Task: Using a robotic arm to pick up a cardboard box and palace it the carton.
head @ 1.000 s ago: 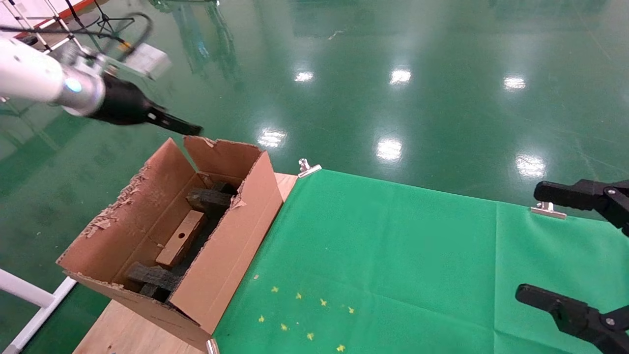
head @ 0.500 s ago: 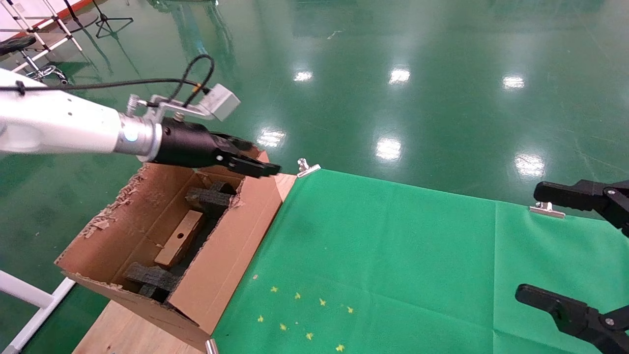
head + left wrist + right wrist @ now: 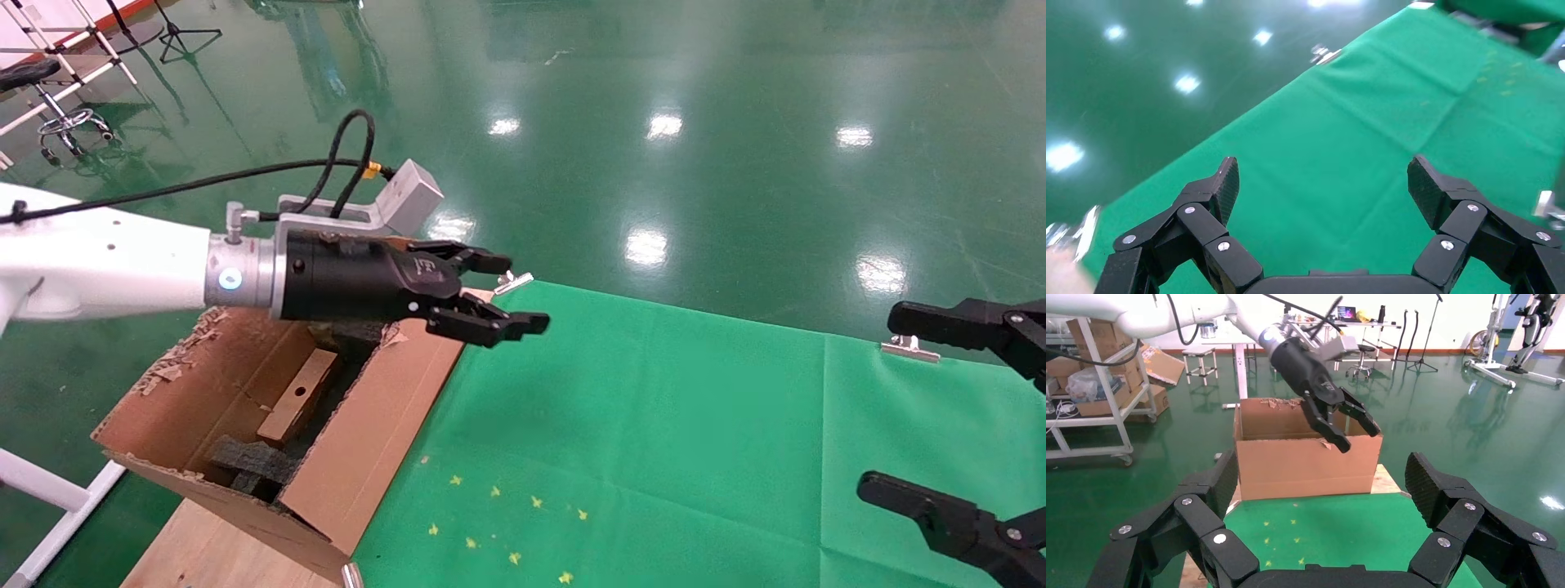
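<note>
Already the box [image 3: 298, 395] lies inside the carton [image 3: 372, 433], among the foam [image 3: 245, 459], below and behind my left jaws [image 3: 500, 296]. Those jaws gape wide and empty over the counter [image 3: 654, 425]. My right jaws [image 3: 940, 416] hang spread, idle. Little seems left.

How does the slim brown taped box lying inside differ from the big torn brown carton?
The slim brown taped box is far smaller than the big torn carton and lies inside it. The slim box has neat edges and a round hole; the carton's flaps are ragged and stand open. Both are brown cardboard.
</note>
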`<state>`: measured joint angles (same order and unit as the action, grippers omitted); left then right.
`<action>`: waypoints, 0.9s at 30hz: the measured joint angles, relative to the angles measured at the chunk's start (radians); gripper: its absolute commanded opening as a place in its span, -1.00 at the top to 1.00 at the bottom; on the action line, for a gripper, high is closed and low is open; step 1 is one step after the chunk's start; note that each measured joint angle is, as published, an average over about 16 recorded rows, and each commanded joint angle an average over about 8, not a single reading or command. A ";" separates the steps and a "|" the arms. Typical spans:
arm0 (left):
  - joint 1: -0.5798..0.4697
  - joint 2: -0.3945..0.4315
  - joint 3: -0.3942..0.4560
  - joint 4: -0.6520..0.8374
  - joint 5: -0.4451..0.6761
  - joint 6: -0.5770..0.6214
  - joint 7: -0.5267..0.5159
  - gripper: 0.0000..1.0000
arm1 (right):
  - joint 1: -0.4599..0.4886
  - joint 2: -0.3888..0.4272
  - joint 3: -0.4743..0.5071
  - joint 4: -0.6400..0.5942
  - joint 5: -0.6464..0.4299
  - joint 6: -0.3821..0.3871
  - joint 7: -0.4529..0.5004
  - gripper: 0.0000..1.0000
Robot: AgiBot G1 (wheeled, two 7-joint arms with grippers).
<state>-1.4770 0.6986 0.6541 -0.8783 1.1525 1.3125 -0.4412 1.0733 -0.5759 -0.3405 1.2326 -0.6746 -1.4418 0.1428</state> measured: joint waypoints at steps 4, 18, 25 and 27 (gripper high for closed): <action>0.065 -0.014 -0.060 -0.065 -0.068 0.030 0.041 -1.00 | 0.000 0.000 0.000 0.000 0.000 0.000 0.000 -1.00; 0.299 -0.065 -0.278 -0.301 -0.313 0.136 0.188 -1.00 | 0.000 0.000 0.000 0.000 0.000 0.000 0.000 -1.00; 0.389 -0.084 -0.362 -0.393 -0.409 0.178 0.242 -1.00 | 0.000 0.000 0.000 0.000 0.000 0.000 0.000 -1.00; 0.405 -0.088 -0.376 -0.408 -0.425 0.185 0.251 -1.00 | 0.000 0.000 0.000 0.000 0.000 0.000 0.000 -1.00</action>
<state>-1.0725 0.6108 0.2777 -1.2862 0.7278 1.4971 -0.1901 1.0731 -0.5758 -0.3404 1.2324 -0.6745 -1.4416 0.1428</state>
